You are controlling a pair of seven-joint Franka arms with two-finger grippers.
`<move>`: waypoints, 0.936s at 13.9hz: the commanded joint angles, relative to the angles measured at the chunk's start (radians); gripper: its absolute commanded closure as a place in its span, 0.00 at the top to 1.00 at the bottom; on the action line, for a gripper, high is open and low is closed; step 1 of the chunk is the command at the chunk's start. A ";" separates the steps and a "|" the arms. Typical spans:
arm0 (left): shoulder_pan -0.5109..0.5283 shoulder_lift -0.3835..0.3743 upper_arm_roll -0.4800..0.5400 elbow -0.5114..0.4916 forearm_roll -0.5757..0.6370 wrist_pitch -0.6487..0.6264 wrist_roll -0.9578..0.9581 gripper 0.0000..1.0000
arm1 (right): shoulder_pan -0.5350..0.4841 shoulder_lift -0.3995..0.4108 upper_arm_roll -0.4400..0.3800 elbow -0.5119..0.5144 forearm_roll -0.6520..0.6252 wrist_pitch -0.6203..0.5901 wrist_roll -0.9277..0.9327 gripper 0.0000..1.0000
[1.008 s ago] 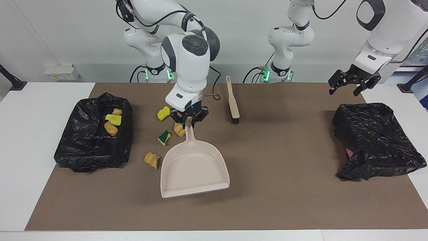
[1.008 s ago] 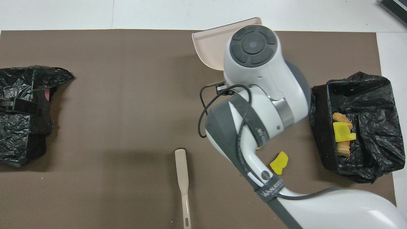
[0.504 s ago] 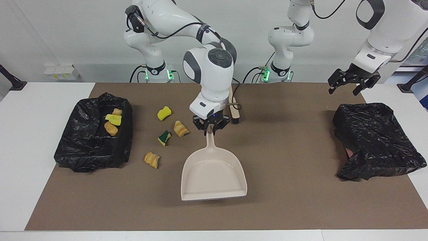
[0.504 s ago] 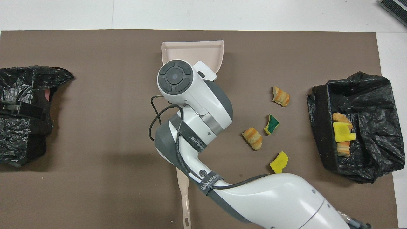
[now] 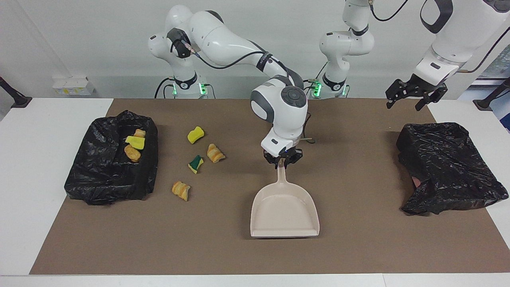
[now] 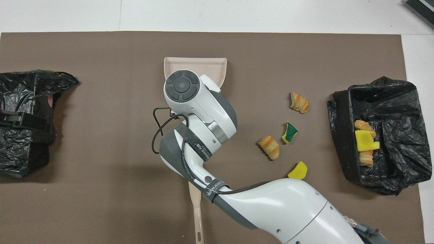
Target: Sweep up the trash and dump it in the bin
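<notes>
My right gripper is shut on the handle of the beige dustpan, which sits low at the middle of the brown mat with its mouth away from the robots. The pan is empty and also shows in the overhead view. Loose trash lies on the mat between pan and bin: a yellow sponge, a pastry lump, a green-yellow sponge and another pastry lump. The black-lined bin at the right arm's end holds three more bits. My left gripper waits, open and raised.
A crumpled black bag lies at the left arm's end, under the left gripper. A brush's beige handle lies on the mat nearer the robots than the pan, mostly covered by the right arm. The brown mat covers the white table.
My right gripper has carried the dustpan from beside the loose trash to the middle of the mat, toward the left arm's end. The trash has not moved. The left gripper barely moved.
</notes>
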 commanded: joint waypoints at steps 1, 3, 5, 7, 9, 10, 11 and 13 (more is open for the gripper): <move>-0.027 -0.034 0.004 -0.043 0.004 0.003 -0.010 1.00 | -0.002 -0.004 0.007 -0.012 0.034 0.012 0.011 0.13; -0.033 -0.034 0.004 -0.043 0.004 0.000 -0.010 1.00 | -0.003 -0.014 0.007 -0.036 0.036 0.013 -0.001 0.26; -0.033 -0.034 0.004 -0.044 0.003 0.000 -0.010 1.00 | -0.003 -0.017 0.007 -0.036 0.032 -0.001 -0.010 0.49; -0.033 -0.034 0.003 -0.044 0.003 0.009 -0.010 1.00 | -0.005 -0.034 0.008 -0.036 0.039 -0.005 -0.015 0.66; -0.037 -0.023 0.001 -0.044 0.003 0.026 -0.010 1.00 | -0.011 -0.097 0.008 -0.079 0.075 -0.028 -0.015 0.83; -0.061 -0.017 0.001 -0.044 0.003 0.039 -0.011 1.00 | -0.008 -0.140 0.008 -0.122 0.088 -0.034 -0.007 0.88; -0.069 -0.011 0.001 -0.044 0.003 0.052 -0.011 1.00 | -0.002 -0.186 0.008 -0.174 0.089 -0.036 -0.001 0.97; -0.095 0.015 0.001 -0.044 0.003 0.088 -0.019 1.00 | 0.001 -0.308 0.019 -0.329 0.107 -0.037 -0.004 1.00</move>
